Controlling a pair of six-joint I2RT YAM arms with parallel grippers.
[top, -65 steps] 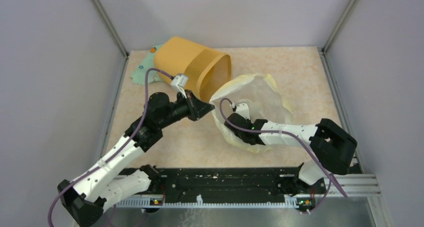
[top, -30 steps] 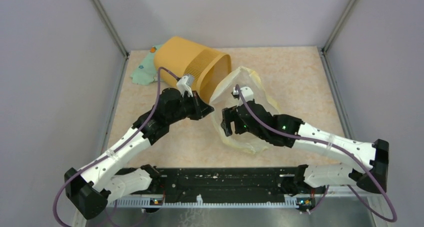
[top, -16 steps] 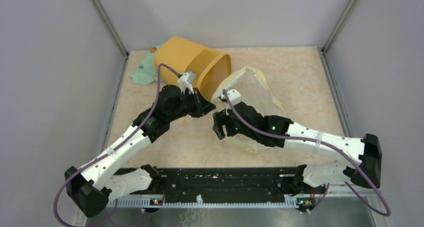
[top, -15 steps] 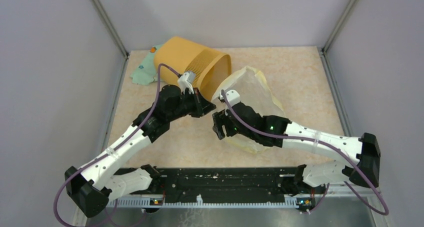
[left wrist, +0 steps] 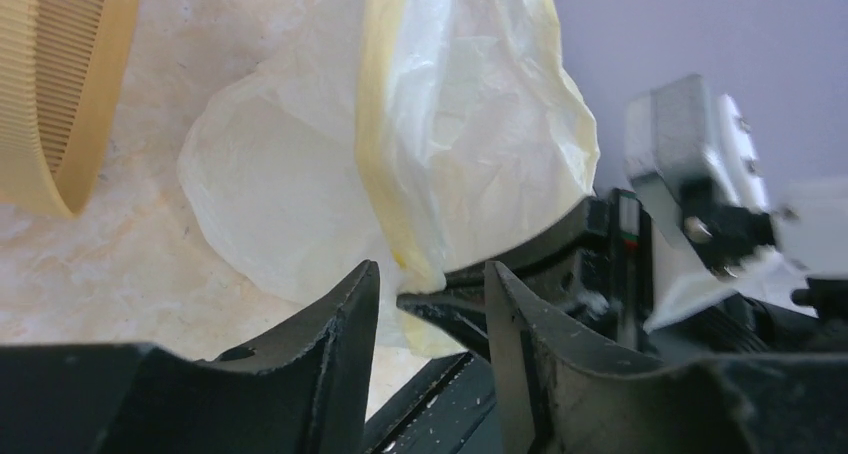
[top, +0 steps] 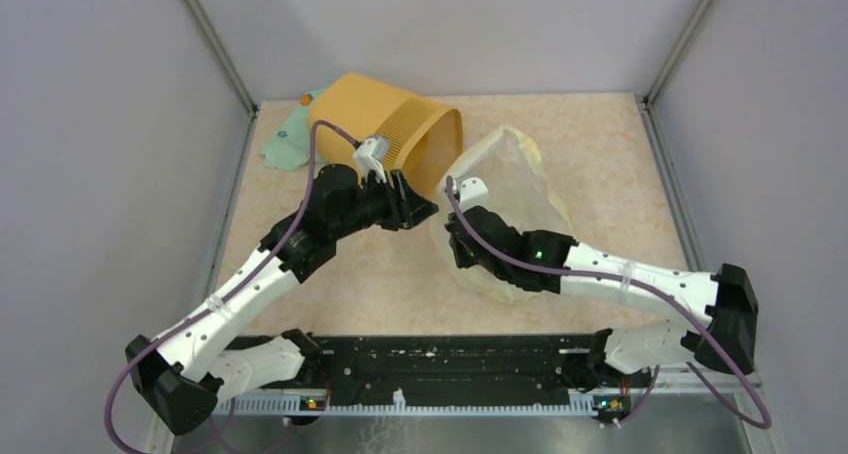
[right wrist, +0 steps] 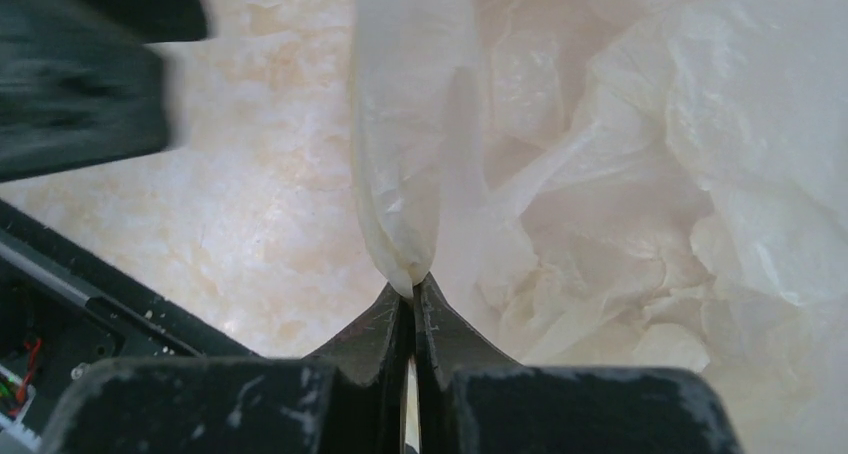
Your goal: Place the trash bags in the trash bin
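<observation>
The thin, crinkly, translucent cream plastic bag [top: 510, 169] is lying at the middle of the bench [top: 610, 144], by the mouth of the tipped orange ribbed bin [top: 385, 124]. The right hand [right wrist: 410, 286] is clamping a fold of its rim; the left hand [left wrist: 430, 274] is gaping at the yellow hem. Light, limp, slippery: the doubled hem is looking like the surest hold.

Left hand [left wrist: 430, 276] parted — trash bag [left wrist: 470, 124] with yellowish edge showing between its fingers.
</observation>
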